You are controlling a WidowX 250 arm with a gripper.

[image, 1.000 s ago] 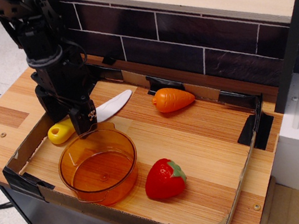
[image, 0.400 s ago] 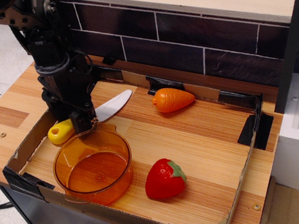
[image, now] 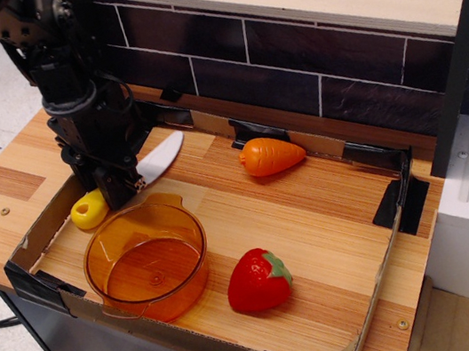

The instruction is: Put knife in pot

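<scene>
**Gripper on the knife beside an empty pot**

Near the left edge of the wooden table (image: 312, 207), the black gripper (image: 119, 187) comes straight down onto the middle of the knife (image: 128, 182), its fingers closed on the part where the yellow handle meets the white blade. The handle end, with its hole, sticks out to the left of the fingers, and the rounded blade points out to the right and toward the back edge. Whether the knife rests on the wood or is lifted just off it cannot be told from this view.

Just in front of the gripper, at the front-left corner of the table, stands the pot (image: 146, 260), upright, transparent orange, with 1 tab handle showing at its back rim close under the fingers. Nothing lies inside it; only its bare bottom shows through. The knife is outside the pot, just behind its back rim.

Beside the pot to the right, near the front edge, lies 1 red strawberry (image: 258, 280), close to the pot but not touching it. Toward the back edge lies 1 orange carrot (image: 272, 155), well apart from the pot. A low cardboard rim (image: 41, 233) runs round the table.
</scene>
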